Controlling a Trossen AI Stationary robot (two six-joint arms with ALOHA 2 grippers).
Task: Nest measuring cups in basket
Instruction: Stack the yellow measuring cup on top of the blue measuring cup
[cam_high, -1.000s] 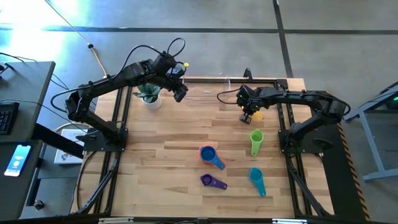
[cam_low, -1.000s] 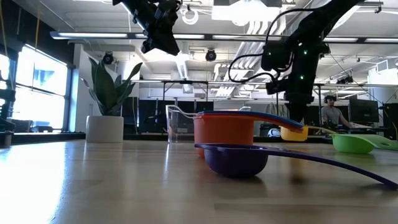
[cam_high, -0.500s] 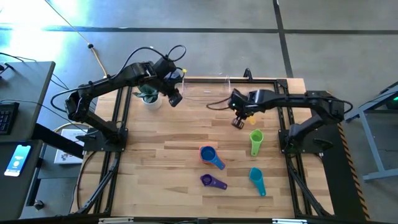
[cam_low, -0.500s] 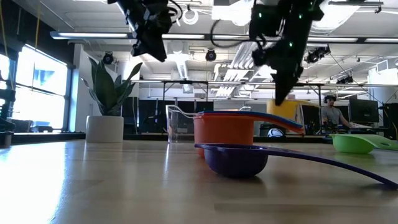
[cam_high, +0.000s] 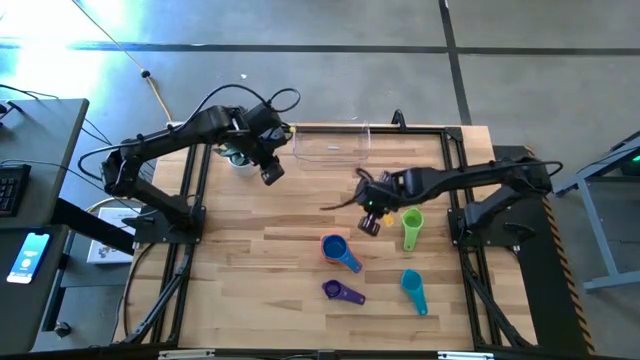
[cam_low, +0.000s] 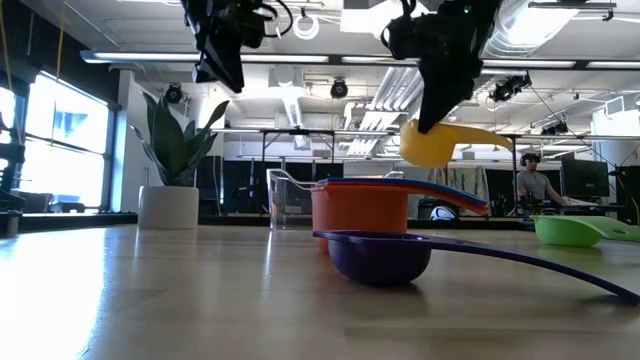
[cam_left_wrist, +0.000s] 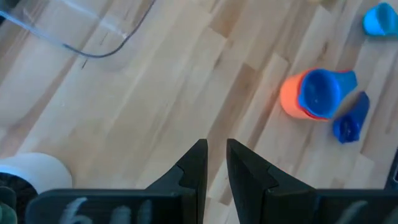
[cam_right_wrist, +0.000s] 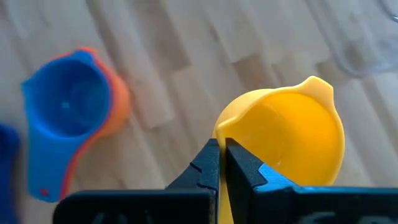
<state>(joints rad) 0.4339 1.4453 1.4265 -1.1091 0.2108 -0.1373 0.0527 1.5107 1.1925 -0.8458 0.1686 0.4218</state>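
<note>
Overhead, the right gripper (cam_high: 369, 216) clamps the rim of a smooth yellow plastic cup (cam_right_wrist: 289, 140), held above the plank table (cam_high: 250, 260) at about 5 o'clock from the clear, low-walled basket (cam_high: 330, 145); its handle sticks out to the right of the fingers. The left gripper (cam_high: 270, 172), at 8 o'clock from the basket, holds nothing, fingers slightly parted. Nearby the blue cup (cam_high: 335, 248) nests in the orange, handle pointing 4 o'clock.

Both arms are dark, near black, built of slim jointed segments. Thin black cables loop off the left arm (cam_high: 180, 135) at upper left of the overhead picture and trail from the right arm (cam_high: 470, 178) at centre right. Each arm's fingers (cam_left_wrist: 194, 169) are dark, angular, wedge-shaped blades.
</note>
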